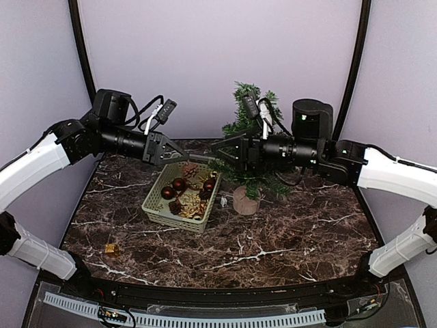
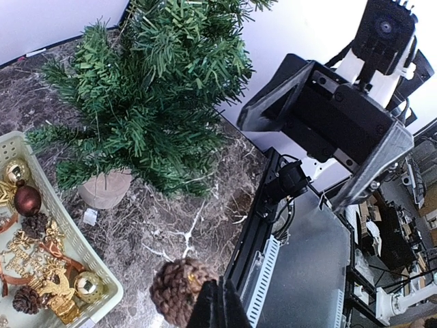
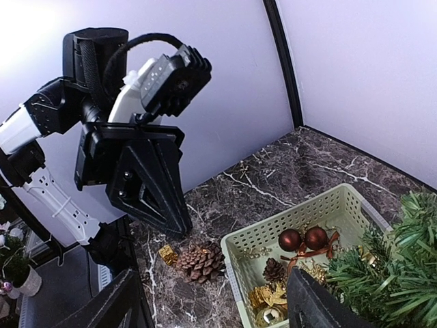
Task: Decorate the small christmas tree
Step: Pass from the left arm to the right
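Observation:
The small christmas tree [image 1: 249, 130] stands on a tan wooden base [image 1: 246, 200] at the back middle, right of the pale green basket [image 1: 153, 205]. It also shows in the left wrist view [image 2: 150, 89] and at the right edge of the right wrist view [image 3: 389, 266]. My left gripper [image 1: 179, 158] hovers over the basket's far left corner, shut on a brown pine cone [image 2: 179, 290] that hangs at its fingertips [image 3: 181, 229]. The pine cone [image 3: 201, 261] hangs over the basket. My right gripper [image 1: 229, 152] is open and empty in front of the tree, facing the left gripper.
The basket [image 2: 68, 232] holds dark red balls [image 3: 290, 239], small pine cones and gold ornaments. A small gold gift box [image 1: 111, 249] lies on the marble at the front left. A white tag [image 2: 89, 216] lies by the tree base. The table's near edge has a black rail.

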